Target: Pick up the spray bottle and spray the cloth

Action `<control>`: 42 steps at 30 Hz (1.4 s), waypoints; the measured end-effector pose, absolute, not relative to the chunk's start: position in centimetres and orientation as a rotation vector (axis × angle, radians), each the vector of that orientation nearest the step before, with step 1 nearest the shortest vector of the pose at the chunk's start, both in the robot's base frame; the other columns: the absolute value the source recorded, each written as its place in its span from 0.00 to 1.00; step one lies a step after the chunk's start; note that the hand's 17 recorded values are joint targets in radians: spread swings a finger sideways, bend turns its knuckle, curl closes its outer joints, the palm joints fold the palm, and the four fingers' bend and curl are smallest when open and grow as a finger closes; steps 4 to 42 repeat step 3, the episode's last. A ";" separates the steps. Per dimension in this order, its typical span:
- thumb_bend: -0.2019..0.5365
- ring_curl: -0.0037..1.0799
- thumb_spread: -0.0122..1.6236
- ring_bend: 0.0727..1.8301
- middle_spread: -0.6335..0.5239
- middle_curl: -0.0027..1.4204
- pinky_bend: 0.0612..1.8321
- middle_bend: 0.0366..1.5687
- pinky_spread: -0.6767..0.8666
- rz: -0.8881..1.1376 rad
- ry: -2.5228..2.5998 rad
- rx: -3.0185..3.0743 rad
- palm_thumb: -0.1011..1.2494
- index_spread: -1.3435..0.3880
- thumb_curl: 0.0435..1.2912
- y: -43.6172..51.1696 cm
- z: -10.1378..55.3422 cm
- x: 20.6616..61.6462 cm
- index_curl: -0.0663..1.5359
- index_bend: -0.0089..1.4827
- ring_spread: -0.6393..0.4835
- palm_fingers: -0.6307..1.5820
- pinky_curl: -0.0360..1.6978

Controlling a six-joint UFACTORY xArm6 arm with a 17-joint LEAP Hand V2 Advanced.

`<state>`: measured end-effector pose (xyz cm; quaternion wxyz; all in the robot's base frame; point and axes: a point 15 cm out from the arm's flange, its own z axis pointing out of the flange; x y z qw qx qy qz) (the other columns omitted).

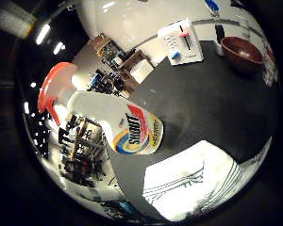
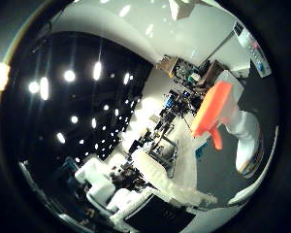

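In the right little finger side palm view, the spray bottle (image 1: 132, 127) has a white body with a blue and yellow label and an orange-red trigger head. It stands on the dark table (image 1: 208, 104), close to the palm. A white cloth (image 1: 193, 184) with thin dark stripes lies on the table beside the bottle's base. In the right thumb side palm view, the bottle's orange head (image 2: 215, 109) and white body show beside my right hand (image 2: 150, 180). The white fingers reach out fairly straight, beside the bottle and not round it.
A brown bowl (image 1: 241, 52) sits at the far side of the table. A white box (image 1: 179, 42) with red and blue marks stands beyond the bottle. Shelves and clutter (image 1: 108, 66) fill the room behind, under ceiling lights (image 2: 70, 76).
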<state>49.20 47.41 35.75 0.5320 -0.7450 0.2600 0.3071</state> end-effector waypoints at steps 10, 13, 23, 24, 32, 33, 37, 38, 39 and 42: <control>0.24 0.18 0.62 0.11 0.43 0.22 0.30 0.09 0.83 0.733 0.628 -1.776 0.39 0.51 0.29 47.2 35.4 49.4 0.28 0.16 0.73 0.42 0.11; 0.24 0.18 0.62 0.11 0.43 0.22 0.30 0.09 0.83 0.733 0.628 -1.776 0.39 0.51 0.29 47.2 35.4 49.4 0.28 0.16 0.73 0.42 0.11; 0.24 0.18 0.62 0.11 0.43 0.22 0.30 0.09 0.83 0.733 0.628 -1.776 0.39 0.51 0.29 47.2 35.4 49.4 0.28 0.16 0.73 0.42 0.11; 0.24 0.18 0.62 0.11 0.43 0.22 0.30 0.09 0.83 0.733 0.628 -1.776 0.39 0.51 0.29 47.2 35.4 49.4 0.28 0.16 0.73 0.42 0.11; 0.24 0.18 0.62 0.11 0.43 0.22 0.30 0.09 0.83 0.733 0.628 -1.776 0.39 0.51 0.29 47.2 35.4 49.4 0.28 0.16 0.73 0.42 0.11; 0.24 0.18 0.62 0.11 0.43 0.22 0.30 0.09 0.83 0.733 0.628 -1.776 0.39 0.51 0.29 47.2 35.4 49.4 0.28 0.16 0.73 0.42 0.11; 0.24 0.18 0.62 0.11 0.43 0.22 0.30 0.09 0.83 0.733 0.628 -1.776 0.39 0.51 0.29 47.2 35.4 49.4 0.28 0.16 0.73 0.42 0.11; 0.24 0.18 0.62 0.11 0.43 0.22 0.30 0.09 0.83 0.733 0.628 -1.776 0.39 0.51 0.29 47.2 35.4 49.4 0.28 0.16 0.73 0.42 0.11; 0.24 0.18 0.62 0.11 0.43 0.22 0.30 0.09 0.83 0.733 0.628 -1.776 0.39 0.51 0.29 47.2 35.4 49.4 0.28 0.16 0.73 0.42 0.11; 0.24 0.18 0.62 0.11 0.43 0.22 0.30 0.09 0.83 0.733 0.628 -1.776 0.39 0.51 0.29 47.2 35.4 49.4 0.28 0.16 0.73 0.42 0.11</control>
